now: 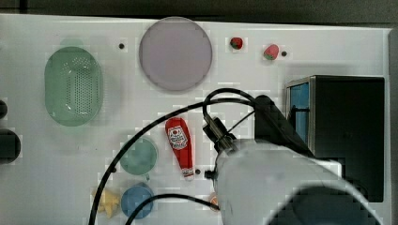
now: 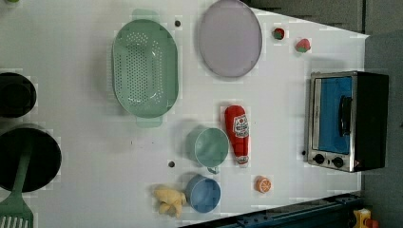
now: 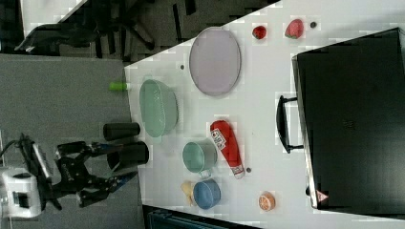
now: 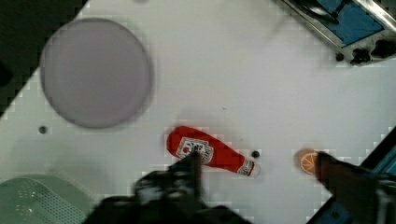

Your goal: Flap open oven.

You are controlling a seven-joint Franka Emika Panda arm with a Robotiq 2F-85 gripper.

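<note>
Top view first: we see the boxy black toaster oven with its silver front frame point(image 1: 349, 126) standing at the top view's right, its glass door facing the middle of the white table point(image 1: 37, 154). Our arm point(image 1: 281, 187) hangs over the table just in front of it. A pale lilac round plate point(image 1: 175, 53), a green perforated colander point(image 1: 73, 86) and a red ketchup bottle point(image 1: 180, 145) lie well apart from the oven.

Left view: we see the oven's front squarely, with the door shut, its dark bar handle point(image 2: 345, 115) standing proud of the blue-tinted glass, and two black knobs point(image 2: 328, 160) below the door at one end of the frame. A small orange slice point(image 2: 263, 184) lies near that end.

Right view: the oven sits at the right view's right and the handle juts out toward the bottle. Our gripper point(image 3: 102, 167) shows at the right view's lower left, high above the table, its fingers spread apart and holding nothing.

Wrist view: we look down past our two dark fingertips point(image 4: 189, 170), parted and empty, onto the bottle, with a corner of the oven at the frame's edge.

We judge the oven heavy and rigid enough to stay put, and the door stiffly hinged. The glass is fragile, so the bar handle is where we should hook or pinch, near its middle.
</note>
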